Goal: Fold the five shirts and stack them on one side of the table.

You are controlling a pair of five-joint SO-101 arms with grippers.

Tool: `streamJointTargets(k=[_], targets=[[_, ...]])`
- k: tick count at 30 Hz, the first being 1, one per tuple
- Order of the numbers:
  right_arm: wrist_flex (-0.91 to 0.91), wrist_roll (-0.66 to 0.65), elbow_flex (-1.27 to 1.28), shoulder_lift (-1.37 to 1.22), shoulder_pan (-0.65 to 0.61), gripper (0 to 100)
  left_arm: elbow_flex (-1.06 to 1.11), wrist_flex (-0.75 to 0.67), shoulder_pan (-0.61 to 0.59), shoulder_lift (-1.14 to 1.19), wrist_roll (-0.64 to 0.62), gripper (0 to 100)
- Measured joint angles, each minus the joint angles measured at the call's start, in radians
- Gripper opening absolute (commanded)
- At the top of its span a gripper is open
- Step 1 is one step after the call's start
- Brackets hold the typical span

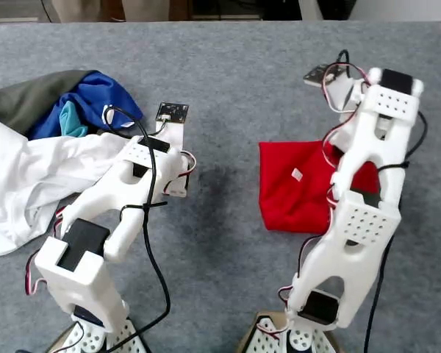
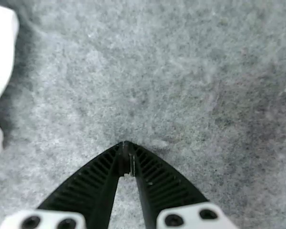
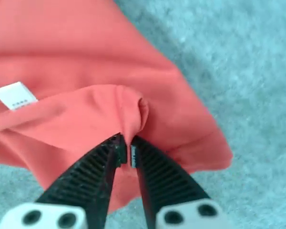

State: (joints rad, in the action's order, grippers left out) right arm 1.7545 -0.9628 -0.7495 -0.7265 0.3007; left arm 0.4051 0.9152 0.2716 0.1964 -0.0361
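Far left: unfolded heap of white shirt (image 1: 29, 176), blue shirt (image 1: 95, 99) and dark grey-green shirt (image 1: 26, 103). Left gripper (image 2: 126, 148) is clenched on nothing, over bare grey table (image 1: 228, 73) near the white shirt. Right: red shirt (image 1: 294, 195) lies folded, with right gripper (image 3: 125, 143) pinching a raised fold of it.

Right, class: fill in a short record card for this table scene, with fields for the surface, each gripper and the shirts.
surface: grey table
left gripper: shut, empty, over bare table
right gripper: shut on a raised fold of the red shirt
red shirt: partly folded, flat under the right arm, white label showing
unfolded pile: white shirt, blue shirt, teal shirt, dark green shirt, heaped on the left arm's side
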Motion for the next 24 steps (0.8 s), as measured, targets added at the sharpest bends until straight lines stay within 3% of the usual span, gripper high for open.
streamJointTargets(k=[7,14,24], targets=[[0.009,-0.011,0.037,0.0,0.035,0.2,0.0,0.0,0.0,0.0,0.0,2],[0.002,-0.011,0.242,0.12,0.061,0.2,0.0,0.0,0.0,0.0,0.0,2],[-0.293,-0.035,0.812,0.543,0.091,0.2,0.0,0.0,0.0,0.0,0.0,2]])
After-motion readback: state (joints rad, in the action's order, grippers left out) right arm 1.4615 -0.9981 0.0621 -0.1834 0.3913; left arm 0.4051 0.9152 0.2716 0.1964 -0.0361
